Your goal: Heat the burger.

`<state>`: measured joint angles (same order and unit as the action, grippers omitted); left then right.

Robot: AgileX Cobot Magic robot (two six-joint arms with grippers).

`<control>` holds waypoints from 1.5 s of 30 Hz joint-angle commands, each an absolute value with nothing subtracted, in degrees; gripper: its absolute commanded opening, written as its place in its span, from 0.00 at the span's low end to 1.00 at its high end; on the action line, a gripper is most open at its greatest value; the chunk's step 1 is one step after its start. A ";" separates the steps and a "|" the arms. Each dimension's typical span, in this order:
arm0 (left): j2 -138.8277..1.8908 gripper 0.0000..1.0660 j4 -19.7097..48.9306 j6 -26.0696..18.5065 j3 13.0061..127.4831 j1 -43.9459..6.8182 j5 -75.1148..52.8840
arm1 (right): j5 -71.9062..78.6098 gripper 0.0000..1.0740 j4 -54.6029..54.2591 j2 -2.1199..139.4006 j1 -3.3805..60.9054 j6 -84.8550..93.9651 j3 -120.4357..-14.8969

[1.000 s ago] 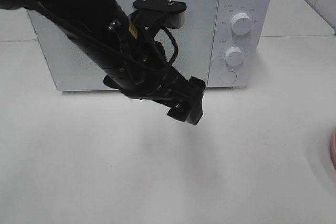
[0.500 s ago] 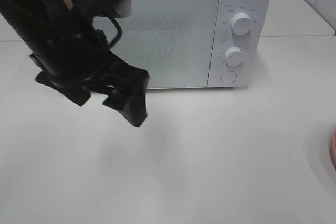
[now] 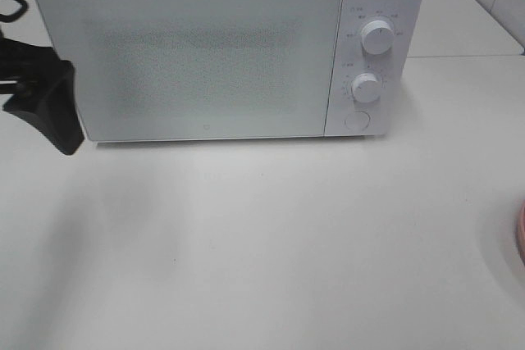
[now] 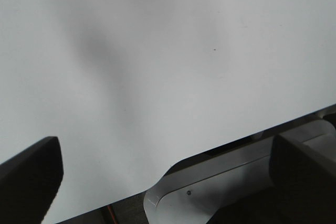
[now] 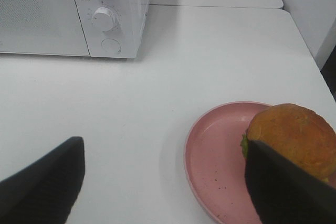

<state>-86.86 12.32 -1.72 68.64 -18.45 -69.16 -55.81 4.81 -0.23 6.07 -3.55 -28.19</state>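
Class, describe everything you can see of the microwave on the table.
The microwave is a white box standing upright on the white table, its front facing the camera. Its wide door is shut, with a finely dotted window. A panel on the right carries two round white knobs, one above the other, and a round button below. Nothing touches it.

left pincer (image 4: 163, 182) agape; right pincer (image 5: 163, 182) spread, empty

Burger w/ glossy golden-brown domed bun (image 5: 294, 135), bit of green lettuce at its edge, sits upright on round pink plate (image 5: 212, 156), toward one side, partly hidden.
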 commanded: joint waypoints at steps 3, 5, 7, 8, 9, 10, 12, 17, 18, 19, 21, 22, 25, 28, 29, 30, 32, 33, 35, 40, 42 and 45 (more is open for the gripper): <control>-79.87 0.94 12.55 -4.30 63.25 -10.77 -69.90 | -55.12 0.71 4.70 -2.23 5.79 -2.86 -28.07; -78.90 0.94 12.55 -4.64 61.88 -9.80 -69.90 | -55.12 0.71 4.70 -2.23 5.79 -2.86 -28.07; -75.29 0.94 12.55 -5.44 57.70 -6.53 -69.16 | -55.12 0.71 4.70 -2.23 5.79 -2.86 -28.07; -75.29 0.94 12.55 -5.44 57.70 -6.53 -69.16 | -55.12 0.71 4.70 -2.23 5.79 -2.86 -28.07; -72.82 0.94 12.55 -6.13 54.89 -4.35 -68.64 | -55.12 0.71 4.70 -2.23 5.79 -2.86 -28.07; -71.45 0.94 12.49 -6.53 53.34 -3.38 -68.41 | -55.12 0.71 4.70 -2.23 5.79 -2.86 -28.07; -68.70 0.94 12.20 -6.70 50.65 -1.89 -67.95 | -55.12 0.71 4.70 -2.23 5.79 -2.86 -28.07; -61.59 0.94 10.14 -6.76 44.63 -0.97 -67.38 | -55.12 0.71 4.70 -2.23 5.79 -2.86 -28.07; -59.99 0.94 9.74 -6.76 43.60 -0.97 -67.04 | -55.12 0.71 4.70 -2.23 5.79 -2.86 -28.07; -59.99 0.94 9.74 -6.76 43.60 -0.97 -67.04 | -55.12 0.71 4.70 -2.23 5.79 -2.86 -28.07; -54.72 0.94 8.77 -6.76 41.02 -0.97 -65.78 | -55.12 0.71 4.70 -2.23 5.79 -2.86 -28.07; -54.72 0.94 8.77 -6.76 41.02 -0.97 -65.78 | -55.12 0.71 4.70 -2.23 5.79 -2.86 -28.07; -47.96 0.94 8.02 -6.70 37.70 -0.97 -63.88 | -55.12 0.71 4.70 -2.23 5.79 -2.86 -28.07; -41.60 0.94 8.02 -6.70 34.84 -0.97 -62.34 | -55.12 0.71 4.70 -2.23 5.79 -2.86 -28.07; -37.59 0.94 8.02 -6.70 33.00 -0.97 -61.13 | -55.12 0.71 4.70 -2.23 5.79 -2.86 -28.07; -37.59 0.94 8.02 -6.70 33.00 -0.97 -61.13 | -55.12 0.71 4.70 -2.23 5.79 -2.86 -28.07; -35.29 0.94 8.02 -6.59 32.26 -0.97 -60.79 | -55.12 0.71 4.70 -2.23 5.79 -2.86 -28.07; -31.11 0.94 8.08 -6.47 31.05 -0.97 -60.05 | -55.12 0.71 4.70 -2.23 5.79 -2.86 -28.07; -29.22 0.94 8.08 -6.30 30.60 -0.97 -60.05 | -55.12 0.71 4.70 -2.23 5.79 -2.86 -28.07; -19.19 0.94 8.02 -6.36 30.25 -0.97 -60.73 | -55.12 0.71 4.70 -2.23 5.79 -2.86 -28.07; -14.27 0.94 7.85 -6.30 29.62 -0.97 -61.42 | -55.12 0.71 4.70 -2.23 5.79 -2.92 -28.07; -8.48 0.94 7.79 -6.30 29.62 -0.97 -61.42 | -55.12 0.71 4.70 -2.23 5.79 -2.92 -28.07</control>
<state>-11.92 7.85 -6.53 29.91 -1.09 -61.25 -55.81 4.81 -0.23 6.07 -3.55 -28.19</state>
